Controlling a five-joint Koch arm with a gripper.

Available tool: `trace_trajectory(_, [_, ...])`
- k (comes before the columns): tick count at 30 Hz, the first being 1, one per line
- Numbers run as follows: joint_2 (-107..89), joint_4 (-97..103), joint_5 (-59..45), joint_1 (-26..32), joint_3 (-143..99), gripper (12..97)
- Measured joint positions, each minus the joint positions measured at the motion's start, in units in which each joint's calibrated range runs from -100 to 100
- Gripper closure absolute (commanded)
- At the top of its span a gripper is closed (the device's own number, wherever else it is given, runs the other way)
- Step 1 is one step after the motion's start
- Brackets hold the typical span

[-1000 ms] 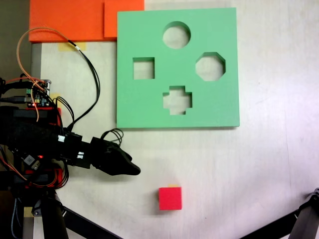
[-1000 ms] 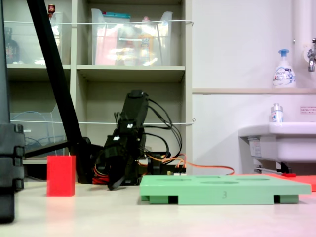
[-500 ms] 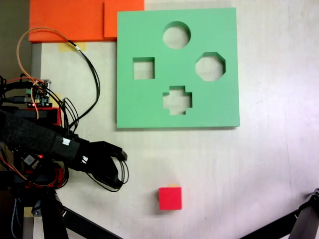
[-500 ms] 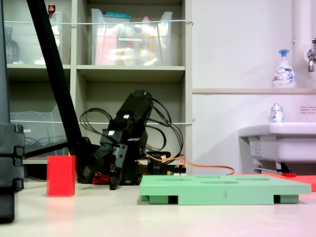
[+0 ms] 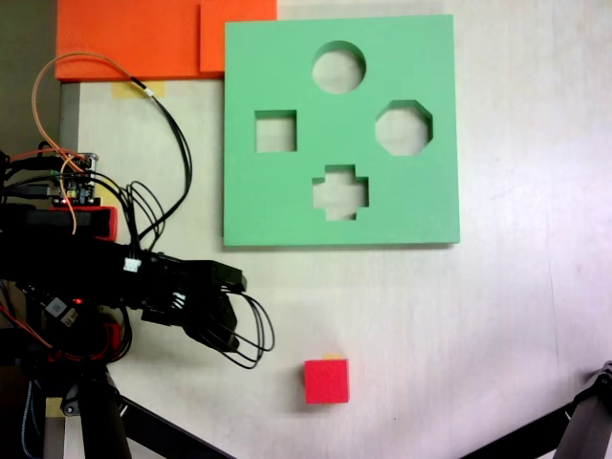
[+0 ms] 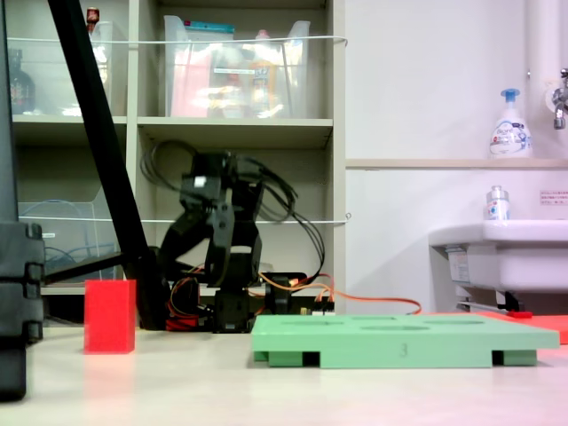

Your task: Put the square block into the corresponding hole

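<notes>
The square block, a small red cube, sits on the pale table below the green board; the low side view shows the same block at the left. The corresponding hole is the square cut-out on the board's left side. My gripper hangs at the left, up and to the left of the block and apart from it. Its jaws look spread, with nothing between them. In the side view the gripper is lifted off the table and points almost straight down.
Round, octagonal and cross-shaped cut-outs share the board. Orange foam sheets lie at the top left. Loose cables loop near the arm's base. Black stand legs cross the lower corners.
The arm has lifted higher off the table. The gripper has shifted slightly right toward the block, and its cable loops now trail below it. Block and board have not moved.
</notes>
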Motion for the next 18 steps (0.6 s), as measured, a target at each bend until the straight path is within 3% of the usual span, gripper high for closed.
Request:
trace_trajectory(5, [22.98, -16.74, -0.78, 0.39, 19.01, 38.1])
trace_trajectory(18, [50.21, -18.5, -6.11, -1.81, 40.47, 38.1])
